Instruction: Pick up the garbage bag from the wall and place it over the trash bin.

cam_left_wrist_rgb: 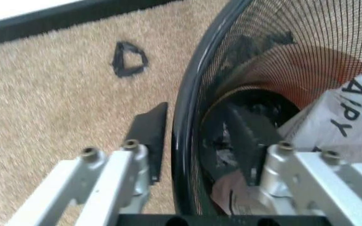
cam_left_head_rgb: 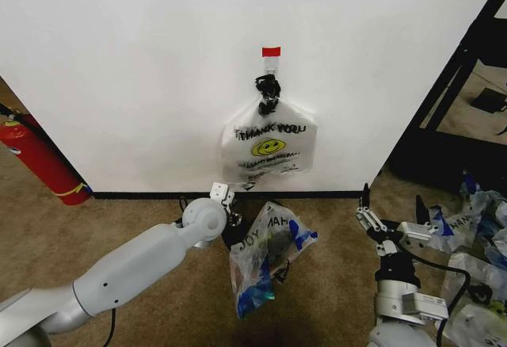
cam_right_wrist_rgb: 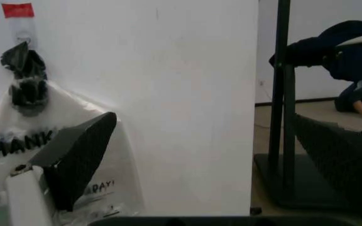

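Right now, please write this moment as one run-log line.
left pincer: open, straddling black wire-mesh bin rim | see-through THANK YOU bag: draped over bin | right pincer: open, idle

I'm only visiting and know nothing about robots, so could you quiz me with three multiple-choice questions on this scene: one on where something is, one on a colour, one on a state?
1. Where is the left hand?
A. At the trash bin's rim, one finger inside and one outside
B. Up at the wall hook
C. On the fire extinguisher

2. What colour is the tape strip on the wall?
A. Blue
B. Red
C. Green

3. What state is the right hand in?
A. Shut on a bag
B. Open, holding nothing
C. Shut on the hook

Answers: 1 A, the left wrist view shows the fingers straddling the trash bin rim. 2 B, it is red above the hanging bundle of bags. 3 B, its fingers stand apart over the carpet.
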